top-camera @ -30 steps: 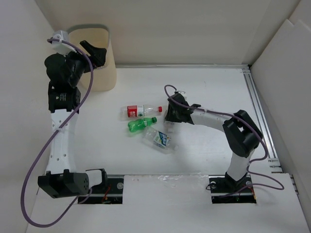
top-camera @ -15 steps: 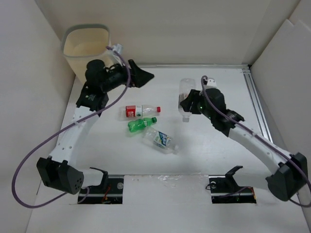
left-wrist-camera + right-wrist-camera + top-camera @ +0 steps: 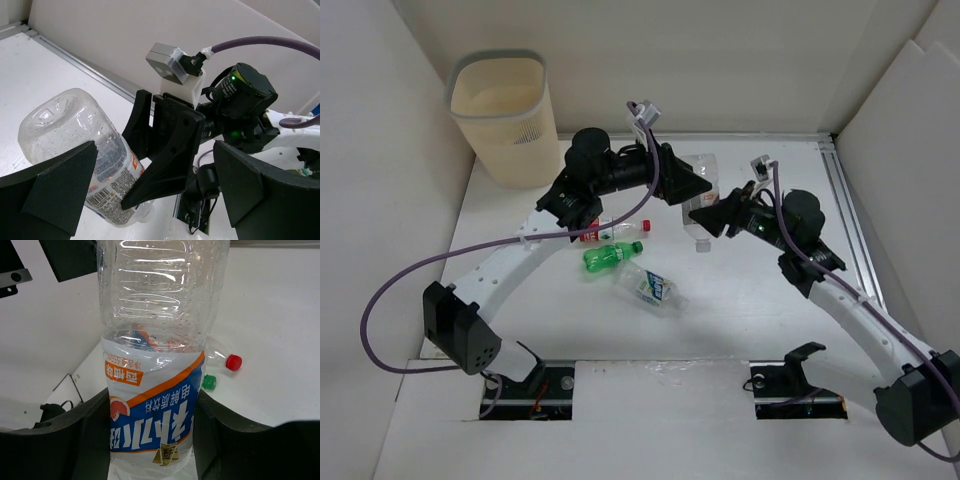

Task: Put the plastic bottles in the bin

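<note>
bottle [image 3: 155, 340] aloft over counter [image 3: 780, 165] centre, long axis 12–6, base at 12 | right fingers [image 3: 712, 218] clamped on its label | left fingers [image 3: 695, 187] apart at base, from 10 | bin [image 3: 515, 150] at 10 o'clock, left arm nearer, handover likely

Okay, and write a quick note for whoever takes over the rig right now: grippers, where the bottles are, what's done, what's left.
Left gripper: open, facing the blue-label bottle, not gripping it.
Right gripper: shut on the blue-label bottle, holding it up off the table.
On the table, lying close together mid-table: red-label bottle, green bottle, green-white label bottle.
Bin: upright, back left corner; contents can't be made out.
Done: one bottle lifted.
Left: get it into the bin, probably via a pass to the left arm, then the three on the table.
</note>
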Controlling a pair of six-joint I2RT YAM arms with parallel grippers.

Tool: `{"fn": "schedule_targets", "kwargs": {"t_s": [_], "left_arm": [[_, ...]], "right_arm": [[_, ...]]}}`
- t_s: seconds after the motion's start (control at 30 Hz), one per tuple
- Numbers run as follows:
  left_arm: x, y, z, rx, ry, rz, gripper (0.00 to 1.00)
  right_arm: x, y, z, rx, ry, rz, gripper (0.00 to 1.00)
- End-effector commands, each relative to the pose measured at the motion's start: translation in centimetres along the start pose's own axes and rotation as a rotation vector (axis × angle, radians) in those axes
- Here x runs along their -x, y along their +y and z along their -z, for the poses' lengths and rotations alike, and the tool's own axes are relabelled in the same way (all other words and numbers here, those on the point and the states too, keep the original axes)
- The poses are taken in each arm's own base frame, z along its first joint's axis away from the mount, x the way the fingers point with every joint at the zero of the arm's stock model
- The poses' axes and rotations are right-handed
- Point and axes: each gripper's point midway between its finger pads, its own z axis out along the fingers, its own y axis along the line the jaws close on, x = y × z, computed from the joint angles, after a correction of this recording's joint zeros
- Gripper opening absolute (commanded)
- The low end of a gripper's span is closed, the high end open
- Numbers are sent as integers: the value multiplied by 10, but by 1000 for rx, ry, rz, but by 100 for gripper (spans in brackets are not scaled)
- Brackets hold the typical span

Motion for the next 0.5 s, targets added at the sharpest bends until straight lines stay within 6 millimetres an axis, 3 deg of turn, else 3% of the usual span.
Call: {"fn": "schedule_targets", "kwargs": {"t_s": [0.0, 0.1, 0.23, 0.27, 0.47], "left_arm": [[14, -17, -15, -64, -44, -49, 100], [7, -14, -23, -42, -22, -49, 100], [3, 2, -23, 41, -19, -30, 100], [9, 1, -21, 53, -38, -46, 100], [6, 10, -21, 99, -21, -34, 100]], "right_arm": [[39, 92, 25, 366, -112, 196, 0], [50, 100, 34, 368, -156, 209, 0], [77, 70, 41, 136, -286, 154, 0], [74, 63, 43, 102, -292, 142, 0], [90, 71, 72, 71, -436, 153, 0]]}}
